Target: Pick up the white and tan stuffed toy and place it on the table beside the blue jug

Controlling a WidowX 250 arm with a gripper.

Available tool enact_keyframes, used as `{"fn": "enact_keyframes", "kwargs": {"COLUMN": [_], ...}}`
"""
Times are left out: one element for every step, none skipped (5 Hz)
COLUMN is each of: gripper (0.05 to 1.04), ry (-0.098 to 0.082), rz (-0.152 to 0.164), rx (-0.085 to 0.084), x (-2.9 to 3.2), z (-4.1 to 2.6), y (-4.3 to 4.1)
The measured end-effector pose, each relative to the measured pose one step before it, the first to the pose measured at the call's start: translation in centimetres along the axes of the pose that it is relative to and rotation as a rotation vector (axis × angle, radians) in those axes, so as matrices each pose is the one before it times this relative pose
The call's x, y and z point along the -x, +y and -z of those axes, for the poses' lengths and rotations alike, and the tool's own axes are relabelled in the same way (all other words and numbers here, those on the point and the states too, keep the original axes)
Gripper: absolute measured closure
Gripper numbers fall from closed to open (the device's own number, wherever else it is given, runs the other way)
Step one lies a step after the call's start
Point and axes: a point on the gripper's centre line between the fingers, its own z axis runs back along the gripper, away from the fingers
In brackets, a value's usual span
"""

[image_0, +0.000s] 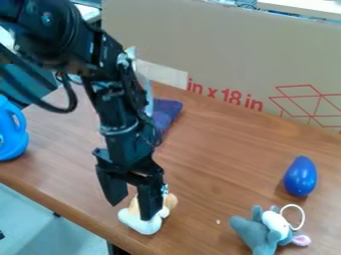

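**Open gripper [132, 210] down over the white-and-tan toy [142, 225], near edge of table**

Landmark for all places: the white-and-tan toy, small and soft-looking, lying on the brown wooden table [223, 144] close to its near edge.

Surroundings. To the toy's right, well apart: gray plush [256, 237] with white front, pink ear and a white loop. Farther back on that side, beyond the plush: glossy blue egg-shaped thing [300, 176]. Behind the toy, well back: purple cloth [166, 112], partly covered by the arm [121, 119]. Back and left of the toy, at the view's edge: blue jug [12, 134] with a looped handle. Farthest behind the toy: tall cardboard panel [220, 47], red print and pale tape on it, walling off the table's far side. Blocking the view of the toy's middle: one gripper finger, directly in front of it.

Arm pose. Enters upper left, bends, drops steeply toward the toy. Gripper points down, slightly slanted. Jaws wide, a plain gap between them; one finger overlaps the toy, the other is to its left. Contact cannot be told.

Count: two soft toys, one egg-shaped thing, one cloth, one jug, one cardboard panel, one arm.
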Motion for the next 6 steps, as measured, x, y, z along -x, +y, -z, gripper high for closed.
{"fn": "enact_keyframes", "kwargs": {"gripper": [0.118,0.396,0.663,0.847,0.958,0.999], "ry": [0.0044,-0.0091,-0.0211,0.0001,-0.0236,-0.0072], "rz": [-0.0233,-0.0039,-0.0172,-0.0209,0.0135,0.0171], "rx": [-0.0012,-0.0107,-0.0126,-0.0032,0.004,0.0005], "x": [-0.088,0.371,0.517,0.076,-0.008,-0.328], "z": [1.012,0.026,-0.363,-0.116,-0.909,-0.372], "y": [0.165,-0.174,0.552,0.531,0.073,0.092]}}
